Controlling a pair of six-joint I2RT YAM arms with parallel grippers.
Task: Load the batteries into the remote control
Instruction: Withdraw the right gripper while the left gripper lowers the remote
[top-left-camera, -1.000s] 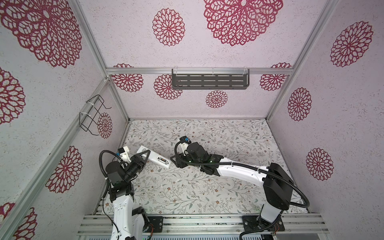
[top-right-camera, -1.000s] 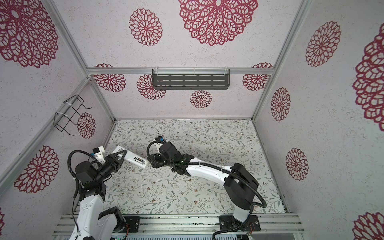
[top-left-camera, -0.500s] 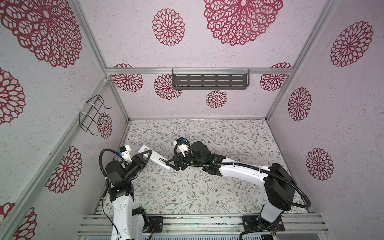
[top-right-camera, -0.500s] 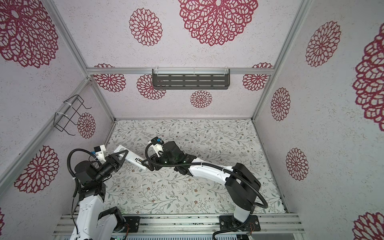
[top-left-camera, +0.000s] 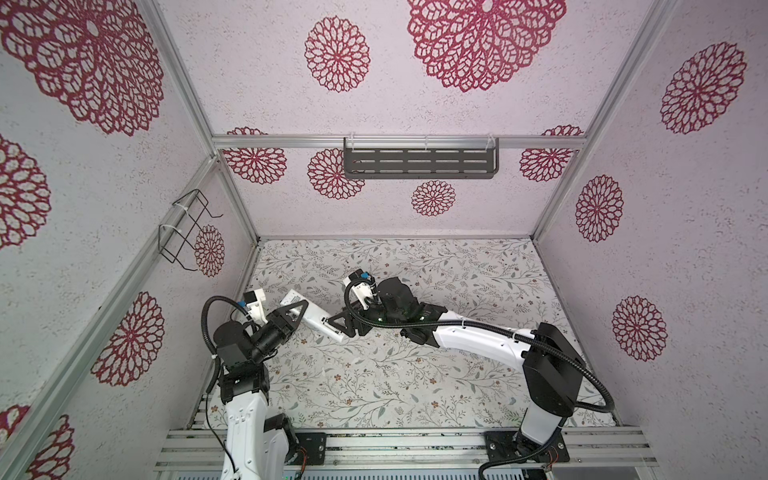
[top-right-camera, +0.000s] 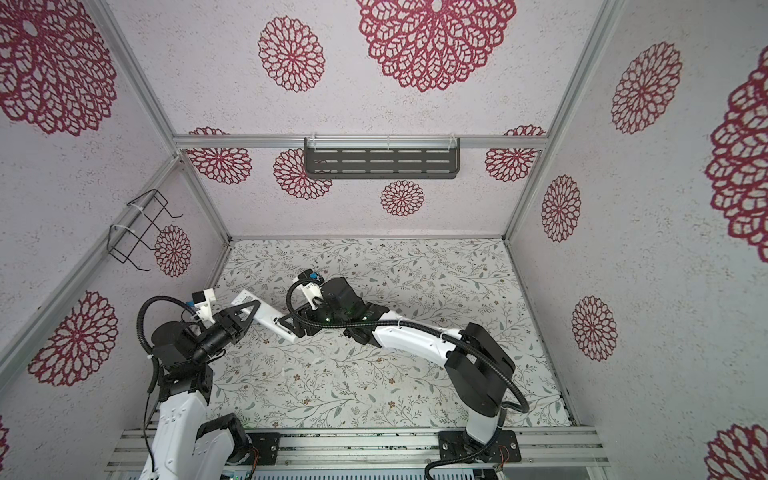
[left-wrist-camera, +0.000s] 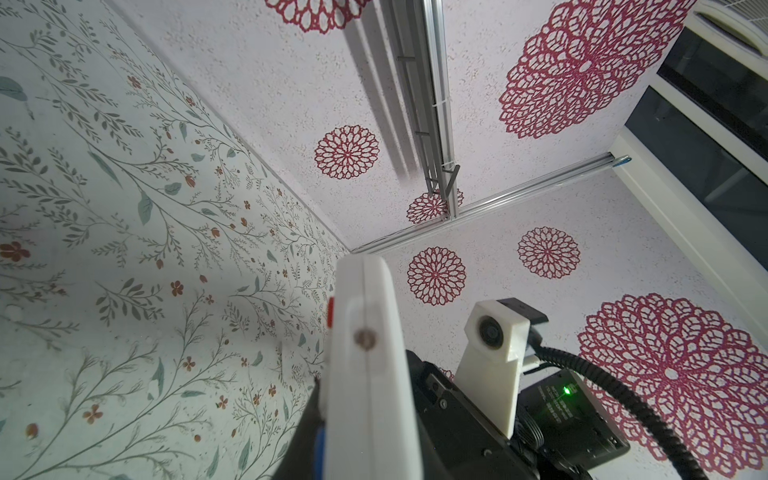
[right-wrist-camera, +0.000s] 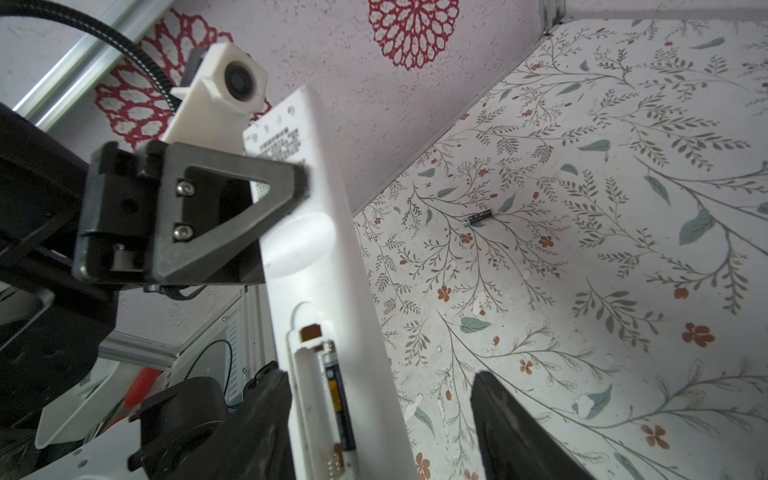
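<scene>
The white remote control hangs tilted above the floral table, and my left gripper is shut near its end away from the battery bay. Its back faces the right wrist camera with the battery bay uncovered. One of the batteries lies in that bay. Another battery lies loose on the table near the wall. My right gripper is open and straddles the remote's bay end. One of its fingers is close against the remote's edge, while the second stands well off.
A black wire basket hangs on the left wall. A grey slotted shelf is mounted on the back wall. Both arm bases stand on the aluminium rail along the front. The remote is over the left half of the table.
My right gripper has moved left over the remote's free end and its jaws have widened. The left gripper keeps hold of the remote, which has barely shifted.
</scene>
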